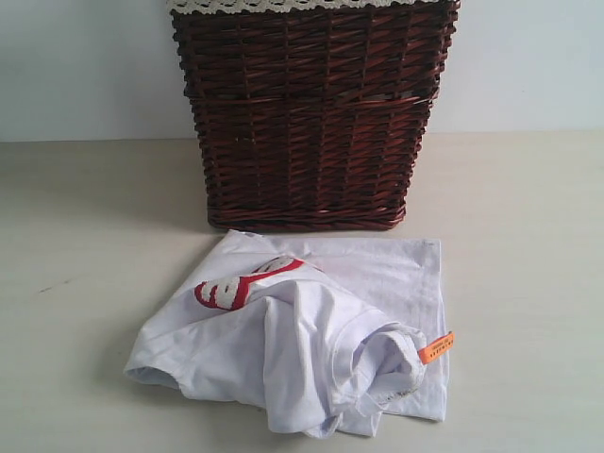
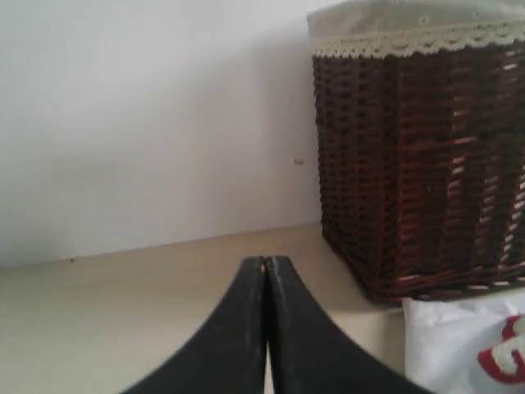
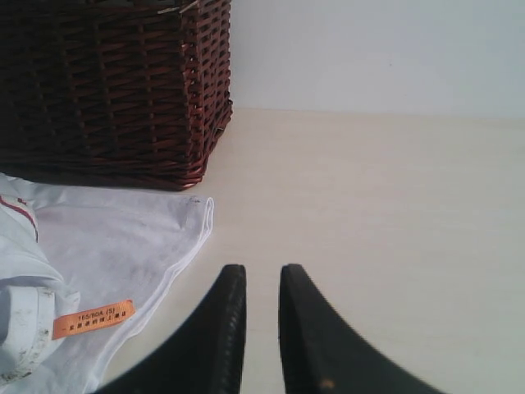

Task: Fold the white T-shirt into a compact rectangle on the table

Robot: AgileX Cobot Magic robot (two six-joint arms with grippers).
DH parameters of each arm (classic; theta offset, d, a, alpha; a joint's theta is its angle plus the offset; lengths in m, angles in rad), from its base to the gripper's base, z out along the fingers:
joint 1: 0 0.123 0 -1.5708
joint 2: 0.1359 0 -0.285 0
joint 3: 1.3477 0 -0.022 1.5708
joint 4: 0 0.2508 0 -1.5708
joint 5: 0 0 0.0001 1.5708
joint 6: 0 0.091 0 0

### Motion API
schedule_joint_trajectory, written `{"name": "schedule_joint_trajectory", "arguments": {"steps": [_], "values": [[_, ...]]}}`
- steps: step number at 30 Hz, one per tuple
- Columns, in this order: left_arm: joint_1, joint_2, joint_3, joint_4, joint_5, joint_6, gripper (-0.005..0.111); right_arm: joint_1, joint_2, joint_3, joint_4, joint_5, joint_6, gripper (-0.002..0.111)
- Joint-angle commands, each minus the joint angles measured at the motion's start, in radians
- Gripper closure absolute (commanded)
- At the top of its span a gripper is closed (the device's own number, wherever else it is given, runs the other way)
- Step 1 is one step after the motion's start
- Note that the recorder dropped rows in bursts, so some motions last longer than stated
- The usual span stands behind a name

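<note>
Left claw (image 2: pixel 267 264): closed all the way. Its two black fingers (image 2: pixel 234 336) press against each other along their whole length, with nothing between them.
Left claw, contact: it holds nothing. It hangs over bare desk (image 2: pixel 123 304), and the tips do not touch the surface. A corner of the shirt (image 2: pixel 443 345) lies near it, apart from the fingers.
Right claw (image 3: pixel 261 275): its two fingers stand a little apart, with a narrow slit between the tips. Only bare desk shows through the slit.
Right claw, contact: it grips nothing. The flat edge of the shirt lies near one finger and does not touch it.
Shirt, place: on the desk, just in front of the basket (image 1: pixel 311 113), with its far edge close to the basket's foot.
Shirt, shape: not yet a rectangle. One part lies flat as a sheet toward the right of the exterior view. The rest is bunched in soft folds on top of it and toward the left, with the collar turned up.
Lettering (image 1: pixel 243 286): outlined in red, only partly visible, on the bunched part nearer the basket.
Tag (image 1: pixel 436 347): orange, at the collar, sticking out on the right side of the shirt.
Basket: dark brown wicker, upright at the back of the desk, before a pale wall (image 1: pixel 85 66). A lace-trimmed liner (image 1: pixel 283 6) shows at its rim.
</note>
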State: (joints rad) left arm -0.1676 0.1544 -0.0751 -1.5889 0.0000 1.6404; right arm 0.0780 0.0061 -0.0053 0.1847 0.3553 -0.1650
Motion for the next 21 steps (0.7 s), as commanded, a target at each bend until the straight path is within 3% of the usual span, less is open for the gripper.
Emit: {"name": "schedule_joint_trajectory", "arguments": {"steps": [1, 15, 16, 18, 21], "values": [[-0.017, -0.007, 0.067, 0.005, 0.006, 0.005, 0.107, -0.003, -0.006, 0.005, -0.001, -0.011, -0.006, 0.092], [-0.05, -0.008, 0.075, -0.034, 0.058, -0.02, 0.107, -0.003, -0.006, 0.005, -0.001, -0.011, -0.006, 0.092], [-0.052, -0.007, 0.075, -0.04, 0.063, -0.1, 0.107, -0.003, -0.006, 0.005, -0.001, -0.011, -0.006, 0.092], [-0.055, -0.007, 0.075, 0.11, 0.045, -0.387, 0.107, -0.003, -0.006, 0.005, -0.001, -0.011, -0.006, 0.092], [-0.052, -0.007, 0.075, 0.661, 0.0, -1.137, 0.107, -0.003, -0.006, 0.005, -0.001, -0.011, -0.006, 0.092]]}}
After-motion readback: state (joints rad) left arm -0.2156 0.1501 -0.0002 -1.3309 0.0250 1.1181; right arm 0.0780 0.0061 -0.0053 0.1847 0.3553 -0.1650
